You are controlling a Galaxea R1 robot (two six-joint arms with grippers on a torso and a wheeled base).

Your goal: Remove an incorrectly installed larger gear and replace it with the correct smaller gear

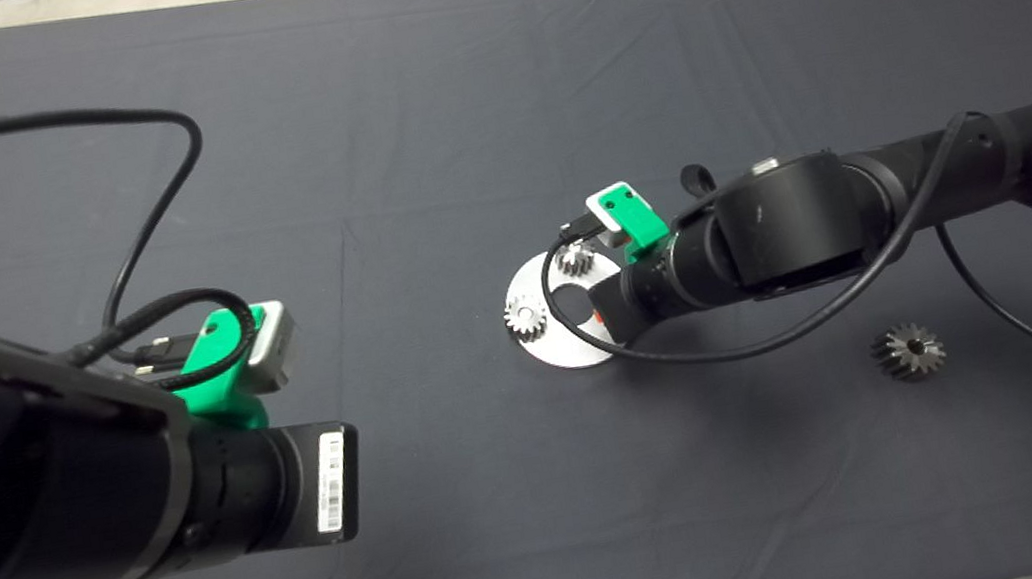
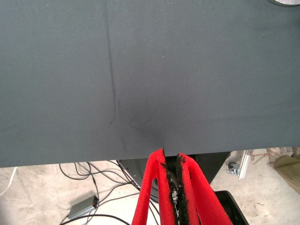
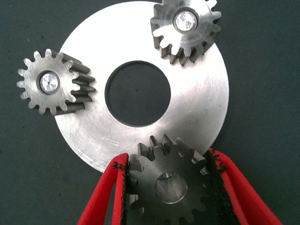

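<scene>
My right gripper [image 3: 168,159] is shut on the smaller gear [image 3: 171,187], a dark grey gear with a central hole, one red finger pressed on each side. It holds the gear at the rim of a round silver plate [image 3: 197,117]. In the head view the right gripper [image 1: 596,311] sits over the near right part of the plate [image 1: 575,350] and hides this gear. The larger gear [image 1: 908,352], dark with flared teeth, lies alone on the mat to the right. My left gripper [image 2: 171,157] is shut on nothing, over the mat's near edge.
Two shinier silvery gears [image 3: 51,86] [image 3: 185,28] sit on pins on the plate, around its central hole [image 3: 137,93]. Black cables loop from both arms over the mat [image 1: 412,122]. Beyond the mat's edge the left wrist view shows floor with cables and a small box [image 2: 83,206].
</scene>
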